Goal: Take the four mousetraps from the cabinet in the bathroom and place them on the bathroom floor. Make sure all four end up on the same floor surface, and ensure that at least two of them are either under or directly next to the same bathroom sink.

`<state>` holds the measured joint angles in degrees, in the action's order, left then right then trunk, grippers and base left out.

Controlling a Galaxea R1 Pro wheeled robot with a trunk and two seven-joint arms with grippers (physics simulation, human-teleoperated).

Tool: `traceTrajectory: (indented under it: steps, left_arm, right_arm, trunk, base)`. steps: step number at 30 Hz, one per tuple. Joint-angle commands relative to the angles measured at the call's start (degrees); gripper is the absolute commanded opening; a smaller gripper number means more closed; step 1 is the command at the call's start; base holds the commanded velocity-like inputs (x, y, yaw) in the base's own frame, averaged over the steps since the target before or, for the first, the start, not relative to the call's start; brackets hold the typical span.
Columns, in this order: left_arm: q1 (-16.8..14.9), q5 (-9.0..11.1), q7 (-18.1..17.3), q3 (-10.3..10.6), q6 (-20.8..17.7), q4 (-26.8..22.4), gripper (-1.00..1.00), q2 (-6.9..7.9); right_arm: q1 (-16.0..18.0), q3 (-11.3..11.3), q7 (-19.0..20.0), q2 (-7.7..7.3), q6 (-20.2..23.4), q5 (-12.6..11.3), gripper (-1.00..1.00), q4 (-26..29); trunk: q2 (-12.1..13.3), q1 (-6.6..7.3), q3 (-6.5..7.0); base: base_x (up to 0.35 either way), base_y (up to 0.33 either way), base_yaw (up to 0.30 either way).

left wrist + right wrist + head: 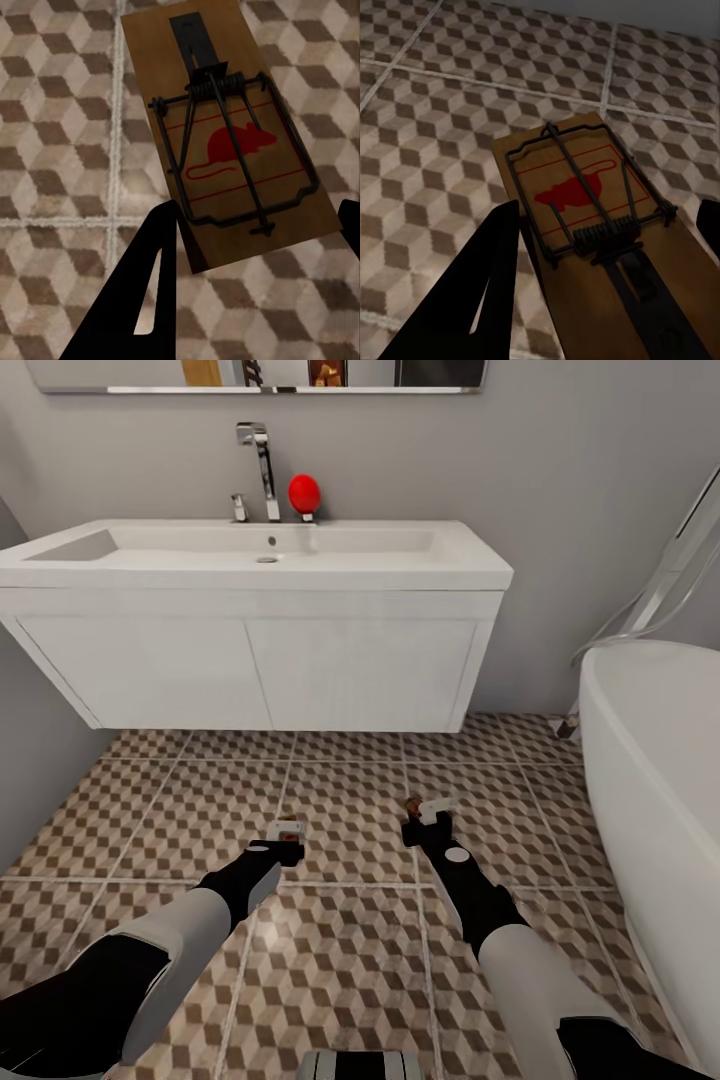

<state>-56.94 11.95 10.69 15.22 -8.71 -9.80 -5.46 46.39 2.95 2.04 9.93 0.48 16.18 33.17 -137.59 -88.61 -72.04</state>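
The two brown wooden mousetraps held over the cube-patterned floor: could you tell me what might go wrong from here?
1. Each brown wooden mousetrap, left and right, seems gripped only at one end between black fingers, so it may tilt or slip out.
2. Both hang above the cube-patterned tile floor; released now, they could bounce or flip.
3. They sit in front of the white rectangular sink, perhaps not yet close enough to count as next to it.

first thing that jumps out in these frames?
Each end effector is shut on a mousetrap with a red mouse print: left end effector on one mousetrap, right end effector on another, both over the cube-pattern floor. Ahead, the white sink, with a red ball by its tap.
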Motion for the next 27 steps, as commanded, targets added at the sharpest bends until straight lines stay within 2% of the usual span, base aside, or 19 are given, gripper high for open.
traceTrajectory:
  steps: [1,14,18,27]
  left_arm:
    - [0.0,0.4,0.4,0.5,-0.3,-0.1,-1.0,0.02]
    - [0.2,0.4,0.4,0.6,-0.3,-0.1,-1.0,-0.08]
    - [0.4,0.4,0.4,0.6,-0.3,-0.1,-1.0,-0.27]
    - [0.4,0.4,0.4,0.6,-0.3,-0.2,-1.0,-0.34]
  right_arm:
    - [0.0,0.3,0.1,0.06,0.1,0.5,-1.0,0.1]
    - [0.0,0.3,0.1,0.06,0.0,0.6,-1.0,0.0]
    - [0.0,0.3,0.1,0.06,0.0,0.6,-1.0,0.0]
    - [0.0,0.3,0.1,0.06,0.0,0.6,-1.0,0.0]
  trunk:
    - [-0.4,-0.21,-0.31]
    - [-5.6,-3.07,-3.8]
    - [-5.7,-3.17,-5.04]
    - [-5.7,-3.17,-5.36]
  base:
    - [0.0,0.0,0.0]
    - [0.0,0.0,0.0]
    - [0.0,0.0,0.0]
    - [0.0,0.0,0.0]
